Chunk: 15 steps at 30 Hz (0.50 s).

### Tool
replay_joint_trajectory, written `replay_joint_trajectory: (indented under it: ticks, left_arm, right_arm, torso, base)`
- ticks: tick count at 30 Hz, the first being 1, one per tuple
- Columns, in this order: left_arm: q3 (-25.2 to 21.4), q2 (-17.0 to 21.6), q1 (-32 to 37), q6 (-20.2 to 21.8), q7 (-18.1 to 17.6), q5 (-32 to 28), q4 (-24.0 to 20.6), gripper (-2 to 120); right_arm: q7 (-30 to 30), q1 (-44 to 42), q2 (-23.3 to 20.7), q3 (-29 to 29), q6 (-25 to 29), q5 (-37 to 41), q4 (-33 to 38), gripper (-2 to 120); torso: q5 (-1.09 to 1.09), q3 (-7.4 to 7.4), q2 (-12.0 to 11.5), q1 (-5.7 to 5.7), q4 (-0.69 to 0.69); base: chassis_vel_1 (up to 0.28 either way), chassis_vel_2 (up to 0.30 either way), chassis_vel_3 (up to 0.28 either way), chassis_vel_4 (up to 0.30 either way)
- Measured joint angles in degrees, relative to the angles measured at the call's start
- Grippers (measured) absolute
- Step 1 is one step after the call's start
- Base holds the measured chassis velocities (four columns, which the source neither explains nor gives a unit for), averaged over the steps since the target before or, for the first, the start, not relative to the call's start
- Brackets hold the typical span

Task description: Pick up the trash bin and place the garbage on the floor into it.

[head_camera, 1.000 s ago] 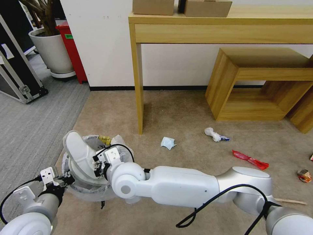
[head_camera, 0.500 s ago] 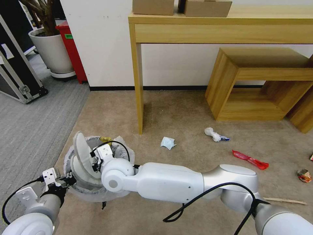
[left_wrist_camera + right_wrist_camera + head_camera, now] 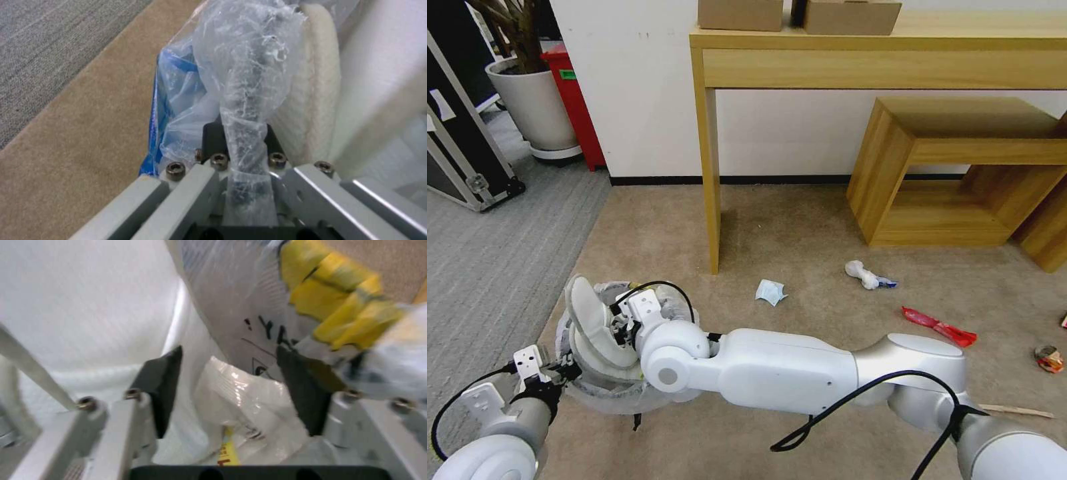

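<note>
The trash bin (image 3: 602, 395), lined with a crinkly white bag, hangs low at my left. My left gripper (image 3: 558, 369) is shut on its bagged rim (image 3: 245, 100). A white slipper (image 3: 589, 319) stands on edge inside the bin, its fleecy side (image 3: 311, 83) close to the left gripper. My right gripper (image 3: 622, 329) reaches into the bin beside the slipper (image 3: 89, 306), open, with only bag plastic between its pads (image 3: 162, 390). A yellow wrapper (image 3: 333, 300) lies in the bin. On the carpet lie crumpled paper (image 3: 770, 292), a white wad (image 3: 864, 274), a red wrapper (image 3: 939, 326), a crushed cup (image 3: 1049, 359) and a wooden stick (image 3: 1017, 411).
A tall wooden table (image 3: 707, 167) stands against the wall, with a low wooden shelf (image 3: 954, 167) under it. A potted plant (image 3: 534, 107), a red bin (image 3: 575, 107) and a black case (image 3: 460, 153) sit at the far left. Open carpet lies between the litter pieces.
The right arm has swung left and higher over the bin. The slipper has sunk deeper into it and leans left. The left gripper keeps its hold on the rim.
</note>
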Motion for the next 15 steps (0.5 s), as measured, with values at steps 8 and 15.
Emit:
replay_joint_trajectory:
  ticks: [8, 15]
  left_arm:
    - [-0.05, 0.29, -0.57, 0.21, -0.25, -0.28, 1.35, 0]
    - [0.1, 0.51, -1.58, 0.38, -0.45, -0.45, 2.99, 0]
  right_arm:
    - [-0.29, -0.06, -2.93, 1.95, 0.22, -0.16, 4.71, 92]
    - [-3.09, -0.43, -5.03, 4.34, 1.93, -2.07, 7.33, 100]
  torso:
    - [0.0, 0.0, 0.0, 0.0, 0.0]
    - [0.0, 0.0, 0.0, 0.0, 0.0]
  base:
    - [0.0, 0.0, 0.0, 0.0]
    - [0.0, 0.0, 0.0, 0.0]
